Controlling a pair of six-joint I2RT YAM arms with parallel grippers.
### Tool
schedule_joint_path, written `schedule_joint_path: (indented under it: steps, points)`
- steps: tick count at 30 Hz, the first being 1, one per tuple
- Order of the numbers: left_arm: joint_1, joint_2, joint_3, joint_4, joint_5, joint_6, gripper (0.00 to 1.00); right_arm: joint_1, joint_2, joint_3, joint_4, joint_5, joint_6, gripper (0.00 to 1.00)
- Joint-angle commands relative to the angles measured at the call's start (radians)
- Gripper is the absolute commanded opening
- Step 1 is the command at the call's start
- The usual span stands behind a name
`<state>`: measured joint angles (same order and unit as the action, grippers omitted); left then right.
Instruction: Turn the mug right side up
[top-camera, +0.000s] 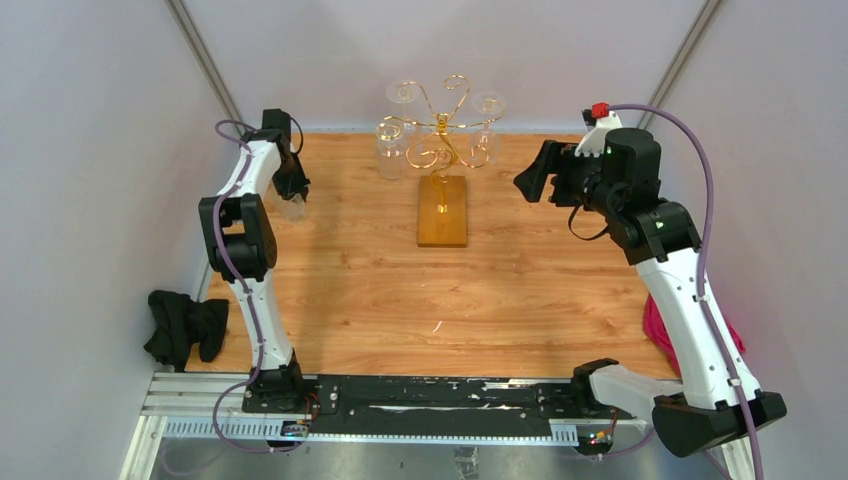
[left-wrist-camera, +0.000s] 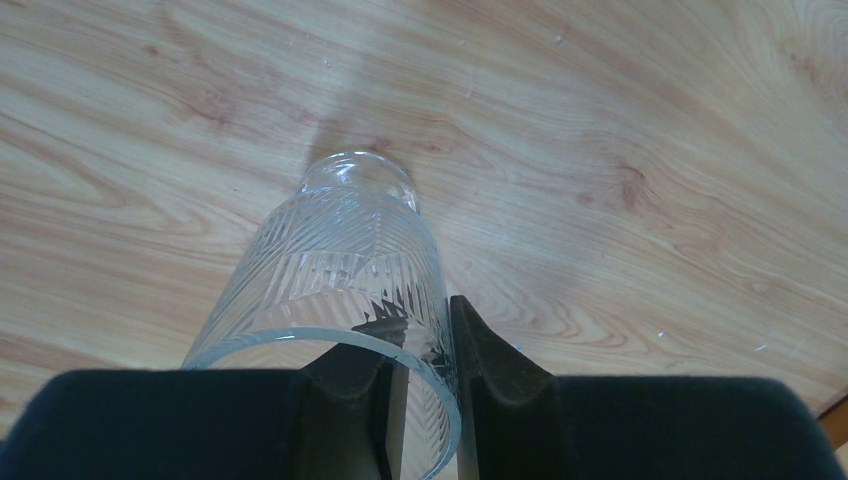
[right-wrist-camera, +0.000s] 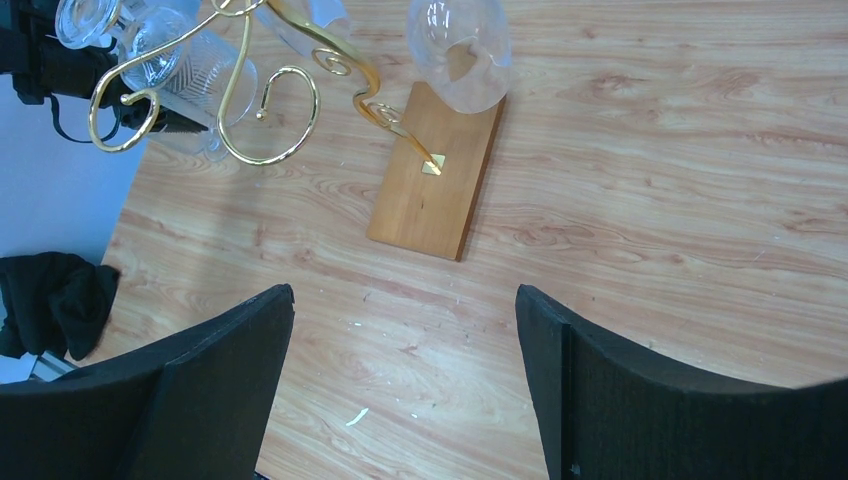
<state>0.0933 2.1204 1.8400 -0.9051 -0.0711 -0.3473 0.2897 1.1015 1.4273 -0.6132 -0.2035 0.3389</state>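
Note:
The mug (left-wrist-camera: 340, 260) is clear cut glass with a herringbone pattern. In the left wrist view its open rim faces the wrist and its base points down at the wooden table (left-wrist-camera: 650, 150). My left gripper (left-wrist-camera: 420, 318) is shut on the mug's wall, one finger inside the rim and one outside. From above, the left gripper (top-camera: 290, 185) is at the table's back left with the mug (top-camera: 292, 207) just below it. Whether the base touches the table I cannot tell. My right gripper (top-camera: 530, 180) hangs open and empty above the back right; its own view shows the right gripper (right-wrist-camera: 402, 292) over bare wood.
A gold wire rack (top-camera: 440, 125) with several clear glasses stands on a wooden base (top-camera: 443, 210) at the back centre. A black cloth (top-camera: 183, 325) lies off the left edge and a pink cloth (top-camera: 655, 330) at the right. Grey walls close in on both sides.

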Motion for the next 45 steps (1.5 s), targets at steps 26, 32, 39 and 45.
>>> schedule_joint_path:
  steps: [26,32,39,45]
  points:
    - [0.0,-0.4,0.058,-0.047,0.011,-0.008,0.4,-0.018,0.001,-0.05,0.08,-0.116,0.039,0.84]
    - [-0.029,-0.617,0.007,0.133,0.317,-0.118,0.42,-0.018,-0.008,-0.064,0.095,-0.119,0.051,0.84]
    - [-0.08,-0.795,-0.313,0.684,0.659,-0.509,0.49,-0.018,0.012,-0.017,0.115,-0.196,0.052,0.81]
    - [-0.184,-0.736,-0.337,0.782,0.666,-0.574,0.5,-0.018,0.029,0.027,0.181,-0.268,0.082,0.72]
